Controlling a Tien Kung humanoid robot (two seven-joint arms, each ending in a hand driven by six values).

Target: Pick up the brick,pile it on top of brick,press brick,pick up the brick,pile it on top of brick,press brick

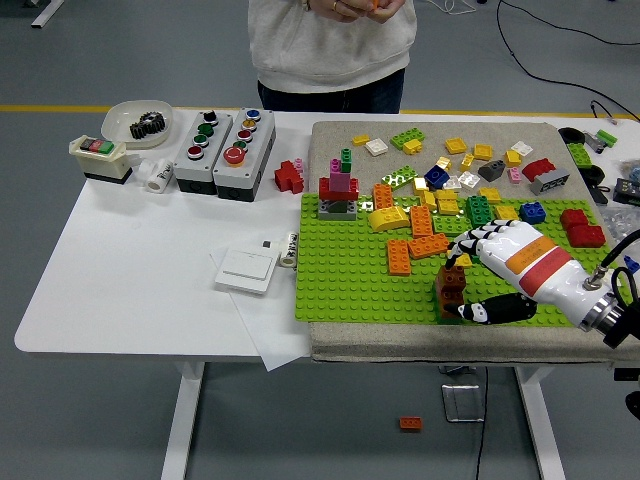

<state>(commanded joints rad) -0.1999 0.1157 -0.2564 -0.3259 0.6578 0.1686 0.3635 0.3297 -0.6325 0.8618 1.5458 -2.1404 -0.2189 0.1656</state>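
Note:
A small stack of brown bricks (449,288) on a green brick stands near the front edge of the green baseplate (345,280). My right hand (468,281), white with an orange and red band, reaches in from the right and lies against the stack's right side. Its fingers (462,247) are spread just behind the stack, and the black thumb (484,311) touches the stack's lower front corner. I see nothing held in the hand. Orange bricks (420,240) and a yellow brick (388,217) lie loose behind it. A red, pink and green tower (339,186) stands at the plate's back left.
Several loose bricks (470,160) are scattered on the grey mat behind the plate. Two button boxes (222,140), a white bowl with a gear (139,121), a white switch plate (246,270) and a red brick (288,177) sit to the left. A person (330,40) stands at the far side, hands together.

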